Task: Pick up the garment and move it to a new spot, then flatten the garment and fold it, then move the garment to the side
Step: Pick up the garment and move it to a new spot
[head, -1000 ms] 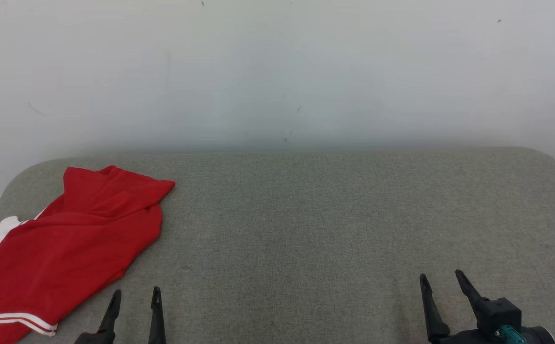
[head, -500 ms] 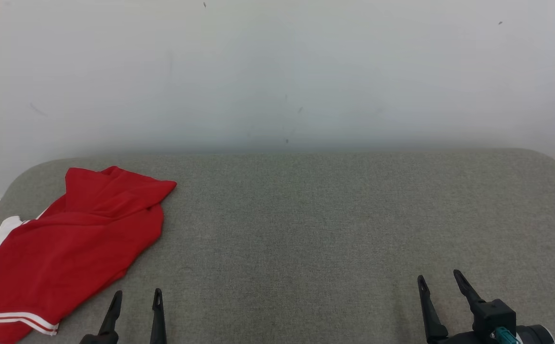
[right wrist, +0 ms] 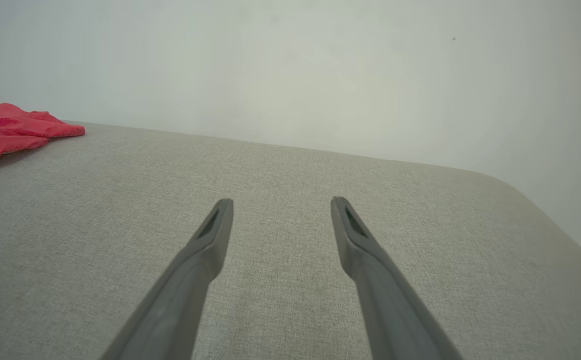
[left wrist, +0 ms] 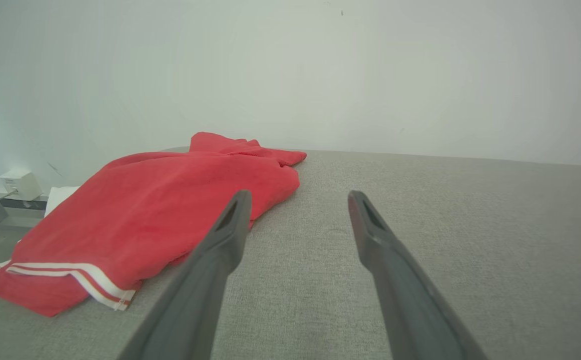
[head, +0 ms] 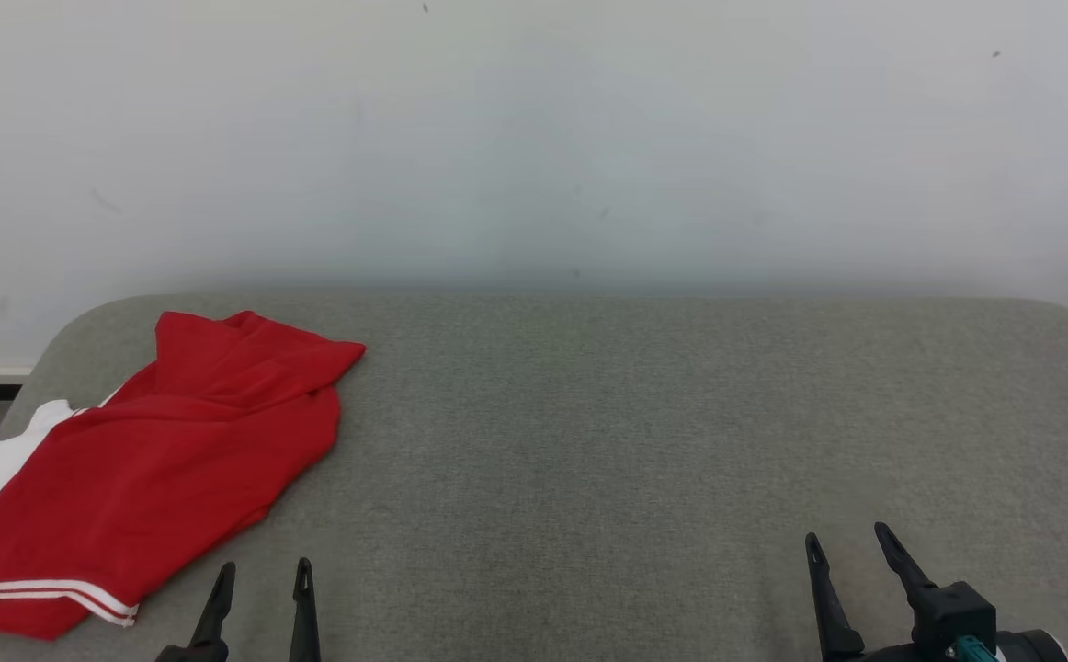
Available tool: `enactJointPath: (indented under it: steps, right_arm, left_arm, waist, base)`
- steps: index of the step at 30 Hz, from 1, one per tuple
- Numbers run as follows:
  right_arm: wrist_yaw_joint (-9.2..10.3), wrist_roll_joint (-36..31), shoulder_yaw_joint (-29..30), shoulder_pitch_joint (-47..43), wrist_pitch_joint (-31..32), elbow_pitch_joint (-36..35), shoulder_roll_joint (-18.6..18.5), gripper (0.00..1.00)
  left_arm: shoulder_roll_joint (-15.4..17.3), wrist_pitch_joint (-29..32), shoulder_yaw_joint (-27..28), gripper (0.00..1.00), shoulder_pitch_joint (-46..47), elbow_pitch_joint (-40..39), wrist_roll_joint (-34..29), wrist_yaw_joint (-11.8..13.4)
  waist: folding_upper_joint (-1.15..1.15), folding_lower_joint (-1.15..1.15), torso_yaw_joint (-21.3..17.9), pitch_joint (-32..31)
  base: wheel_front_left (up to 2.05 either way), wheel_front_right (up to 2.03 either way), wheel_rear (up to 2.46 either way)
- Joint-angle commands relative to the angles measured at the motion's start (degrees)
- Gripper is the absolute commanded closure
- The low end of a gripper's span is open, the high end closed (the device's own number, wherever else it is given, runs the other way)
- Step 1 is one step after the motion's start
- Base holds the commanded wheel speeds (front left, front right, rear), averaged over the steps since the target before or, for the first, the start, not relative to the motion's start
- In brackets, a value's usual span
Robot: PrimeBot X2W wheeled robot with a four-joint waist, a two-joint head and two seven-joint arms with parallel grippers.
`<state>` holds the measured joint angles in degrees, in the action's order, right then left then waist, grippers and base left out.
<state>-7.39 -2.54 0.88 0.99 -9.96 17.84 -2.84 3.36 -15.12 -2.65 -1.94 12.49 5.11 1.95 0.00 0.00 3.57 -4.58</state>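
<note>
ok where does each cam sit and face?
Head view: on the head, facing forward-down at the grey fabric table; open left gripper lower left, open right gripper lower right.
Left wrist view: on that wrist, along its dark fingers toward the crumpled red garment with white stripes.
Right wrist view: on that wrist, along its fingers across the table.
All three share the garment.

Left tool [head: 261, 579] and right tool [head: 848, 544] low, fingers apart, empty.
</note>
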Motion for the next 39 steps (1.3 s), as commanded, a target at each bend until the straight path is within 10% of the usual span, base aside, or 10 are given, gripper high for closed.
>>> enactJointPath:
  steps: [1,19,39]
  right_arm:
    - [-0.19,0.48,-0.26,-0.61,-0.34,-0.32,-0.09,0.0]
    - [-0.14,3.89,-3.14,-0.14,-2.3,0.68,-0.09,0.0]
    - [-0.14,3.19,-6.78,5.6,-3.16,4.07,-0.09,0.0]
  left_arm:
    - [-0.02,-0.06,0.29,0.0,-0.68,-0.06,-0.65,-0.06]
    - [2.09,-0.06,5.01,0.0,-3.43,-2.15,-1.17,0.34]
    - [0.42,-0.06,10.59,0.0,-4.19,-4.71,1.02,1.13]
  waist:
    - [0.0,0.0,2.11,-0.14]
    - [0.0,0.0,22.8,-0.45]
    - [0.0,0.0,25.67,3.28]
  base:
    - [0.0,0.0,0.0]
    - [0.0,0.0,0.0]
    - [0.0,0.0,0.0]
